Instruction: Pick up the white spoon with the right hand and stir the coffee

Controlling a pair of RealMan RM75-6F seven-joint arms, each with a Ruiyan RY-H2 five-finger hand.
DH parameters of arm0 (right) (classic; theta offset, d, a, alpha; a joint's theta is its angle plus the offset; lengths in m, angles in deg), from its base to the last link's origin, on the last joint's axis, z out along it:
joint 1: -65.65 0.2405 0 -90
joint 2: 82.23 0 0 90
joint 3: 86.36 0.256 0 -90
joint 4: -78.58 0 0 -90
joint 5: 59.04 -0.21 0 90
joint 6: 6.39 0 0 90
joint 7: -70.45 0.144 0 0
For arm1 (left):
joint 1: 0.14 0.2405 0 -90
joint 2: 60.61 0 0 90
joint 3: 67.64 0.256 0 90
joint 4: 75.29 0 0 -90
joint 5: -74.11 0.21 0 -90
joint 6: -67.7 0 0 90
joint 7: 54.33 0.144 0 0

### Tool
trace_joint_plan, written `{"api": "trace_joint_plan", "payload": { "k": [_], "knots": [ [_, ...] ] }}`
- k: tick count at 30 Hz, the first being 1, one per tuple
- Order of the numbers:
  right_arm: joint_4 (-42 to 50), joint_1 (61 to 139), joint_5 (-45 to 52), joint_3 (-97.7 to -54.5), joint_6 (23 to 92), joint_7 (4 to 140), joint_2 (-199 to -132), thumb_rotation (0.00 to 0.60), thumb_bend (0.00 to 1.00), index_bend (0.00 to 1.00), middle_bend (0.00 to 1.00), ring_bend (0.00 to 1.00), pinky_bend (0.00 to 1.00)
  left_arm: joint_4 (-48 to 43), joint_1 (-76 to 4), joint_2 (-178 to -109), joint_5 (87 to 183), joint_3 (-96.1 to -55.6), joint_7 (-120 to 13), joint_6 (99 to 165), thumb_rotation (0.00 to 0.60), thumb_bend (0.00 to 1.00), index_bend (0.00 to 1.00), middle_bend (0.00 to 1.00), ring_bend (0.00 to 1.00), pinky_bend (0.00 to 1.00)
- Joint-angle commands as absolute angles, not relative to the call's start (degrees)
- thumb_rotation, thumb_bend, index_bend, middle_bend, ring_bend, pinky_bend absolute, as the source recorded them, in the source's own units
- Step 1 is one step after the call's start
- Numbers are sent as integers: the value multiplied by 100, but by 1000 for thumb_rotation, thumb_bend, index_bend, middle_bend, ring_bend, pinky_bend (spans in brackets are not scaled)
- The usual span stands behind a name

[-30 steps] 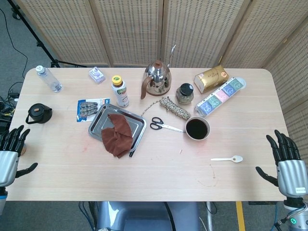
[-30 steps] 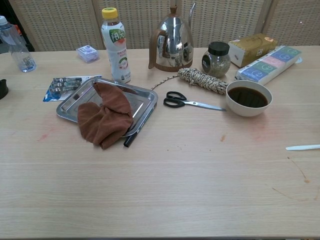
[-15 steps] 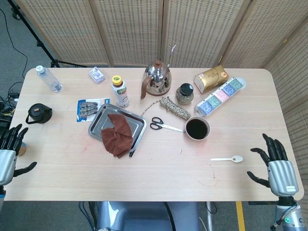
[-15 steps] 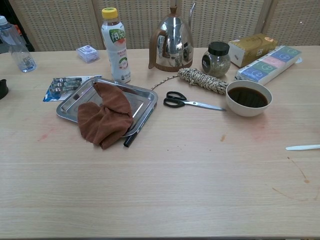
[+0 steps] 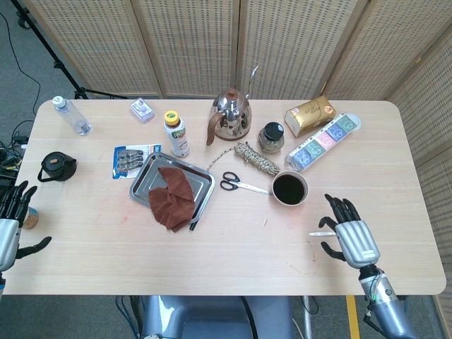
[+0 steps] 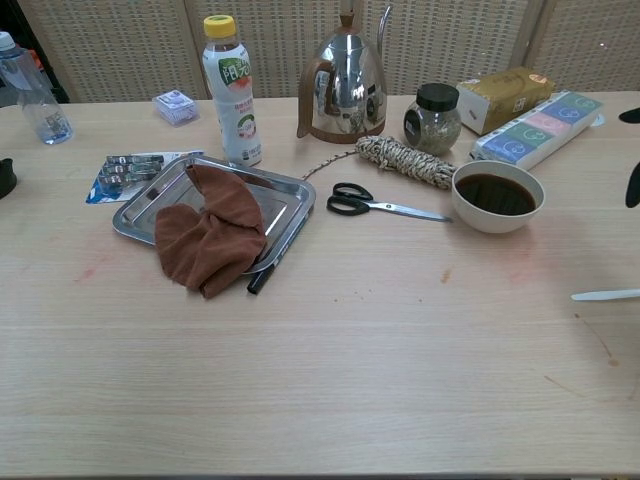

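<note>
Right hand (image 5: pixel 349 239) had moved in from the table's edge, fingers spread and empty, above the white spoon (image 5: pixel 319 234) lying near the coffee bowl (image 5: pixel 290 188). Grasping seemed next; the left hand (image 5: pixel 10 224) waited open.

Right robot hand (image 5: pixel 351 236): has moved in from the right edge of the surface (image 5: pixel 233 272), over the surface, with fingers spread above the bowl end of the white spoon (image 5: pixel 322 234), which it now hides in the head view.
Chest view: dark fingertips (image 6: pixel 633 185) now show at the right border.
Left robot hand (image 5: pixel 8 226): has barely moved near the lower left corner.
</note>
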State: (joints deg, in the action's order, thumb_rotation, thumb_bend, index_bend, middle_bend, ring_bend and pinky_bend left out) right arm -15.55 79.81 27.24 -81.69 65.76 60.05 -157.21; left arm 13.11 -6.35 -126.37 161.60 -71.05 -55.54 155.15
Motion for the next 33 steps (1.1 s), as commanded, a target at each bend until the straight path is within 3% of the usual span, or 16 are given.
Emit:
{"api": "trace_joint_plan", "payload": {
  "k": [1,27,33],
  "knots": [
    [-1411,8119,2477,-8108,6374,5740,-15992,600,311,424,0,0,42,1310,-637,-12615,16146,-7111,-5604,15501,600,0,0,0,0,0],
    [-26,8233,1810,-8143,6185,5310,-17390,600,311,439,0,0,42,1335,-657,-12541,16062,-7140,-5754,15426,600,0,0,0,0,0],
    [269,8325,1634,-8102,5990,5266,-17548,600,363,448,0,0,42,1333,-662,-12522,16030,-7146,-5789,15398,600,0,0,0,0,0]
  ]
}}
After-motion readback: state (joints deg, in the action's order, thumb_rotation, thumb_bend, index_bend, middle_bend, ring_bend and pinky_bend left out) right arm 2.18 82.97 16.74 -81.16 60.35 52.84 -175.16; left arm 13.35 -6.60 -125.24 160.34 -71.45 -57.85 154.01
